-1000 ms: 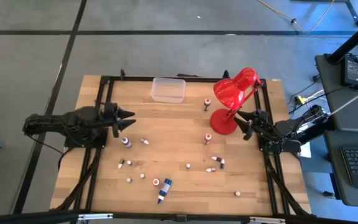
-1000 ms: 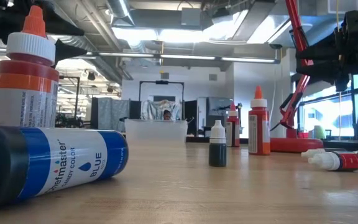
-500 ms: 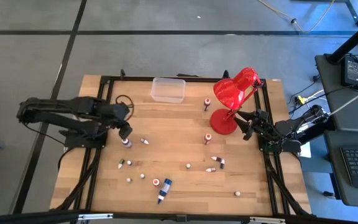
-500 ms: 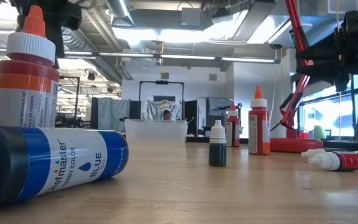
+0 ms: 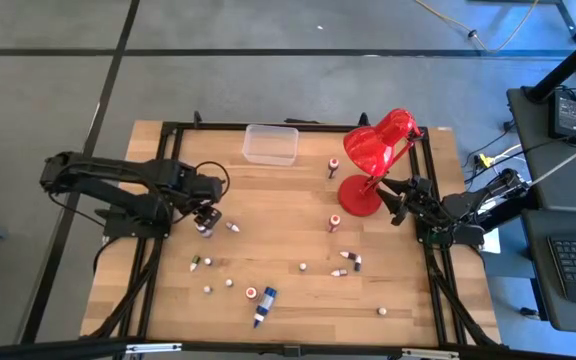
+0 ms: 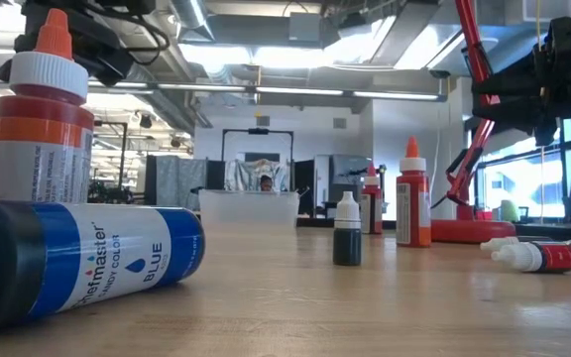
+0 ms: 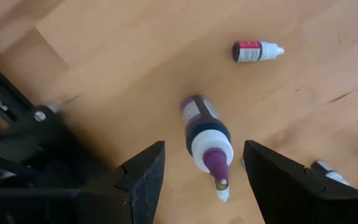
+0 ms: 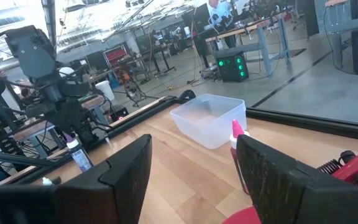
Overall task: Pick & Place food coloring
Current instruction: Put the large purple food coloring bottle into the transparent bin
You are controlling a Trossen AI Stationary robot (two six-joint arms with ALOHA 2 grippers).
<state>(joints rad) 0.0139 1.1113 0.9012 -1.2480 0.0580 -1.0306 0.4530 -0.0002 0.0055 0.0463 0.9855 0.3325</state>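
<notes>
Food coloring bottles (image 5: 268,300) lie scattered across the wooden surface (image 5: 288,190). One purple-capped bottle (image 7: 205,132) stands upright directly below the left gripper (image 7: 204,180), whose fingers are spread wide around it without contact. Right gripper (image 5: 393,198) waits beside the red lamp (image 5: 373,160), fingers apart, empty.

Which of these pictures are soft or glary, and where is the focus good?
Low view: the blue bottle up close is sharp, ceiling lights glare, the room behind is soft. Left wrist view: the purple-capped bottle between the open left hand looks slightly blurred. High view: even light, small bottles tiny but crisp.
</notes>
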